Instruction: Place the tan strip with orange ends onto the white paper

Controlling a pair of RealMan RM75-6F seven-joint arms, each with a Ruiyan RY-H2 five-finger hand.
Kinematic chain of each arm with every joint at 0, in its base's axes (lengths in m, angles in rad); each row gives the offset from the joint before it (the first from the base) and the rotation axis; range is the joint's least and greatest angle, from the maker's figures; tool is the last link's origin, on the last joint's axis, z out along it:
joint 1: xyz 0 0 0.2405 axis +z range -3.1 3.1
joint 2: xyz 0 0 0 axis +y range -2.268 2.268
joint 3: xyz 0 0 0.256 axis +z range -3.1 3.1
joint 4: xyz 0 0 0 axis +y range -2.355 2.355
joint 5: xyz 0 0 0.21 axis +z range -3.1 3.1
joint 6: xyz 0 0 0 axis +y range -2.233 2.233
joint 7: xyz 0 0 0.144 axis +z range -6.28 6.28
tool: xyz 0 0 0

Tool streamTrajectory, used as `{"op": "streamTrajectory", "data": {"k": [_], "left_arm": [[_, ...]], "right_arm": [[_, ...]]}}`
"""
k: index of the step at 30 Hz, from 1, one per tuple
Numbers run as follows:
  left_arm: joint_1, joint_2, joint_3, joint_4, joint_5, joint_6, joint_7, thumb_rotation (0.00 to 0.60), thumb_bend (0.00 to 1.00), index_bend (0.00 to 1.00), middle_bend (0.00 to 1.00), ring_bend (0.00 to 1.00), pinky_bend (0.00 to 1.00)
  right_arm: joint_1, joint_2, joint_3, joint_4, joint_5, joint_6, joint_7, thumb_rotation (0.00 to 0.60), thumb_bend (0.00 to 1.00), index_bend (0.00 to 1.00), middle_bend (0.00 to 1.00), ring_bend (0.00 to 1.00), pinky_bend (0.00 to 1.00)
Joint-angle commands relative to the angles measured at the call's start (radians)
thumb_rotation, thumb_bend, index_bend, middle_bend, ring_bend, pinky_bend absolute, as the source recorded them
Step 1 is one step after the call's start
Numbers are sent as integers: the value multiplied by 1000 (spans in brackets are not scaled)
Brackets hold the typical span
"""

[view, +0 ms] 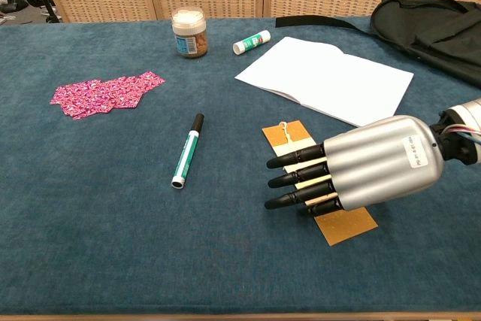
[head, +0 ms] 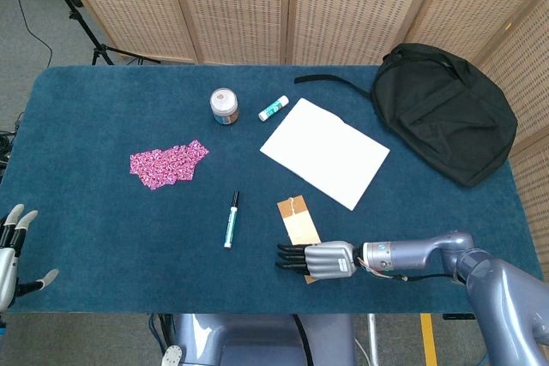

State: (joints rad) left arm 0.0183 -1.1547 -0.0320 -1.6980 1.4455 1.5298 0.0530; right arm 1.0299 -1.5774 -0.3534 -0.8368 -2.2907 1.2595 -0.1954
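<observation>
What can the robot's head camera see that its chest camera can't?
Only the head view shows the left robot hand, open beside the table's left edge, and the whole black backpack.

Only the chest view shows the cream middle of the tan strip between the right robot hand's fingers.

Both show the right robot hand over the strip, the white paper, marker, jar, glue stick and pink paper.

table (head: pixel 103 237): blue cloth | on it: tan strip (head: pixel 295 217), white paper (head: pixel 324 153), marker (head: pixel 231 219), jar (head: pixel 224 105), backpack (head: pixel 446 113)
</observation>
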Motion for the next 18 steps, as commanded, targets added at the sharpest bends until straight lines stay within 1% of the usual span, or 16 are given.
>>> {"op": "streamTrajectory", "data": {"k": [1, 5, 9, 13, 15, 18], "left_arm": [[0, 0, 0, 1, 0, 0, 0, 600, 0, 0, 0, 0, 0], [-1, 1, 1, -1, 0, -2, 1, 600, 0, 0, 0, 0, 0], [-1, 0, 1, -1, -1, -2, 1, 600, 0, 0, 0, 0, 0], [-2, 1, 3, -1, 0, -4, 1, 600, 0, 0, 0, 0, 0], [-2, 1, 2, -1, -1, -4, -2, 600, 0, 0, 0, 0, 0], [-1, 2, 2, -1, -1, -3, -3, 600, 0, 0, 0, 0, 0]], "right_arm": [[-2, -3, -1, 5, 2, 11, 6, 600, 0, 436, 31, 0, 0], [1, -7, -6, 10, 1, 15, 16, 600, 18, 443, 7, 0, 0], [4, -11, -10, 8, 0, 20, 19, 600, 131, 443, 0, 0, 0], [5, -16, -12, 9, 0, 22, 16, 600, 280, 446, 0, 0, 0], [5, -19, -13, 10, 1, 22, 17, 600, 324, 460, 0, 0, 0], [5, -20, -14, 12, 2, 25, 17, 600, 347, 472, 0, 0, 0]]}}
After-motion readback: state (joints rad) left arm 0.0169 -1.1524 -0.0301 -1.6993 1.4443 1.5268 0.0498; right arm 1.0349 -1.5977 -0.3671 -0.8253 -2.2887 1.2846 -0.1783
